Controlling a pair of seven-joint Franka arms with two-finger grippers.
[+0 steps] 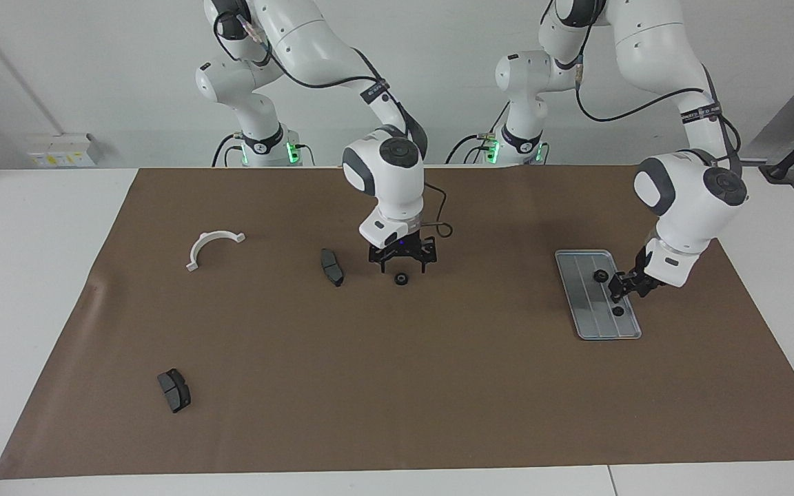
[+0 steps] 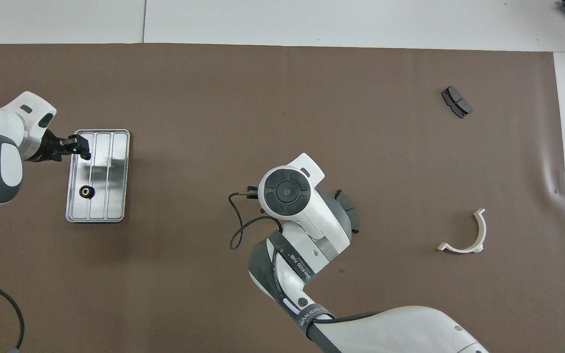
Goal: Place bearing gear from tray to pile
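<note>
The silver tray [image 1: 586, 303] [image 2: 111, 196] lies toward the left arm's end of the mat with two small black bearing gears [image 1: 600, 275] [image 1: 617, 311] on it. My left gripper [image 1: 623, 289] [image 2: 82, 149] hangs low over the tray between them; from overhead it covers one, and the other gear [image 2: 85, 192] shows. A third gear [image 1: 402, 279] lies mid-mat, hidden by the arm in the overhead view. My right gripper [image 1: 402, 264] hovers open just above it. The pile is a white half-ring bracket [image 1: 212, 244] [image 2: 464, 235] and two dark pads [image 1: 331, 266] [image 1: 174, 390].
The brown mat [image 1: 438, 386] covers most of the white table. One dark pad [image 2: 455, 101] lies toward the mat's corner farthest from the robots at the right arm's end; the other pad [image 2: 350, 215] is partly under the right arm.
</note>
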